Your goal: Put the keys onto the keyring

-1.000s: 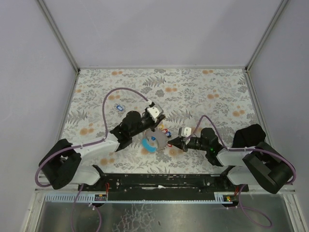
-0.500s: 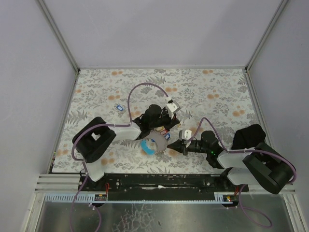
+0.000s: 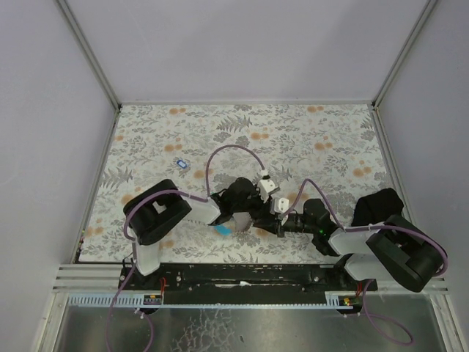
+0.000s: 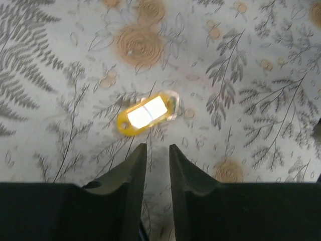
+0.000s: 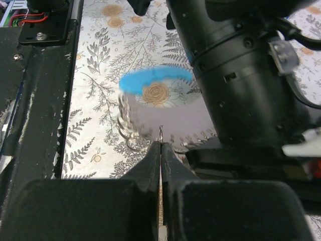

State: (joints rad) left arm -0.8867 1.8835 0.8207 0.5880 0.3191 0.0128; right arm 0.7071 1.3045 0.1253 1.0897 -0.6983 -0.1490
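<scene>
Above the table, toward its front, my right gripper is pressed together on what looks like the keyring wire. My left gripper hangs slightly parted and empty over a yellow key. A blue key lies well apart. I judge both are still unthreaded.

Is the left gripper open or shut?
The left gripper is slightly open: a narrow gap shows between its fingers, with nothing in it.
</scene>
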